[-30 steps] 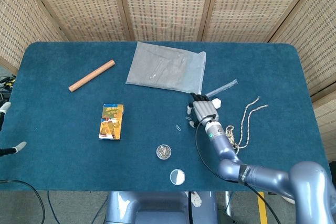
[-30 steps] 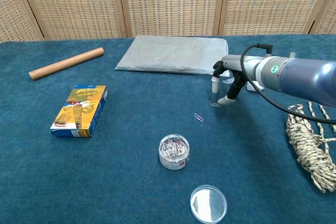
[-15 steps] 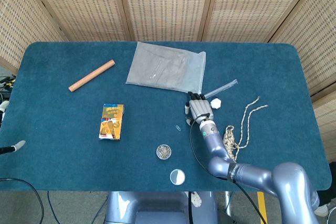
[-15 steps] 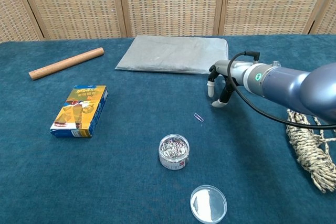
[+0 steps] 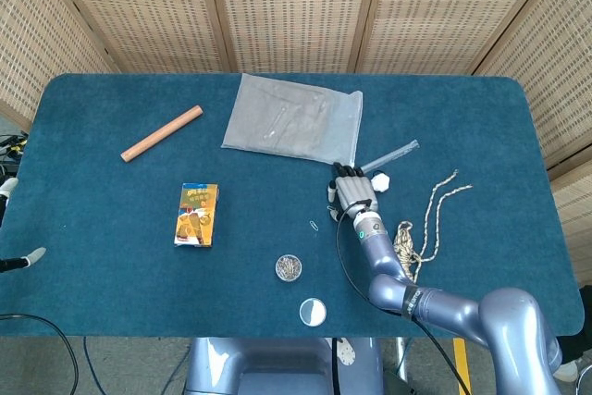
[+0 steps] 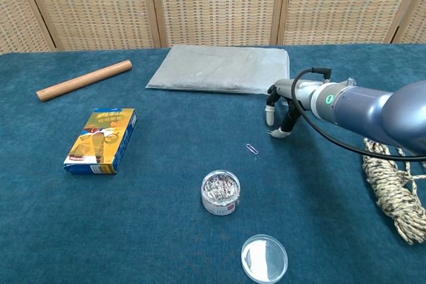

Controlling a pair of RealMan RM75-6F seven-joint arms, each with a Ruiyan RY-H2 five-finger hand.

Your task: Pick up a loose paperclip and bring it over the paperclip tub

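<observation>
A loose paperclip [image 6: 251,149] [image 5: 315,226] lies flat on the blue table, up and to the right of the round paperclip tub [image 6: 220,192] [image 5: 289,268], which stands open and full of clips. My right hand [image 6: 281,106] [image 5: 352,194] is just right of that clip, near the corner of the grey pouch. Its fingers [image 6: 269,115] point down, spread, with the thumb tip on the cloth. I see nothing held in it. At the far left edge of the head view, only spread fingertips of my left hand [image 5: 23,260] show, holding nothing.
The tub's clear lid [image 6: 264,258] lies in front of the tub. A grey pouch [image 6: 219,69] is behind the hand, coiled rope [image 6: 393,187] to its right. A yellow-blue box [image 6: 101,140] and a wooden dowel [image 6: 84,80] are on the left.
My right hand has shifted slightly left over the cloth. A small clip that lay by its thumb a second ago still shows there. The loose paperclip and tub have not moved.
</observation>
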